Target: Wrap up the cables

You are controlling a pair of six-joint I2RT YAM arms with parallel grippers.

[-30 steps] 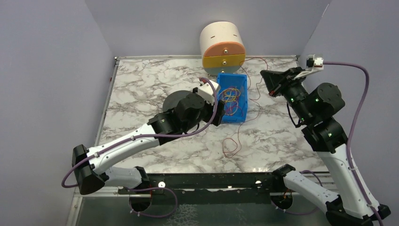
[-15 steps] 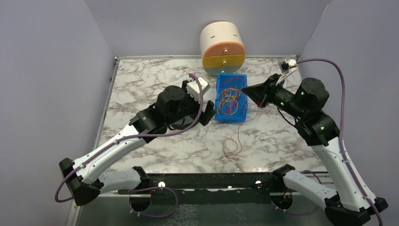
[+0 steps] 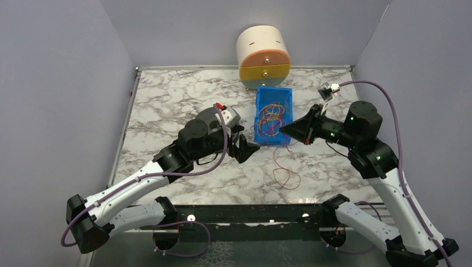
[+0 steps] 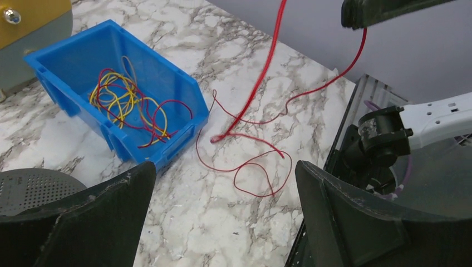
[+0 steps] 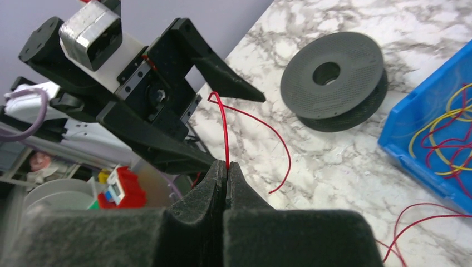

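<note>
Right gripper (image 5: 226, 164) pinched the red cable (image 5: 224, 130) mid-frame; my left gripper (image 3: 245, 149) stood spread, empty; overhead, slack lay looped lower centre, below the blue bin (image 3: 257, 117); black spool (image 5: 333, 80) bare; I judged wrapping unstarted.

Your marble-patterned table (image 3: 167, 100) carries a rounded cream drawer unit (image 3: 264, 55) with orange and yellow fronts, standing at the middle of the far edge, and a blue bin (image 4: 172, 83) just in front of it, its long side running toward the near edge. To the left of the bin and apart from it you have a black perforated spool (image 5: 334, 78) lying flat on the marble. Between the bin and the near edge, right of centre, loose loops of thin red wire (image 3: 285, 175) lie on the surface, with one strand rising off it.
</note>
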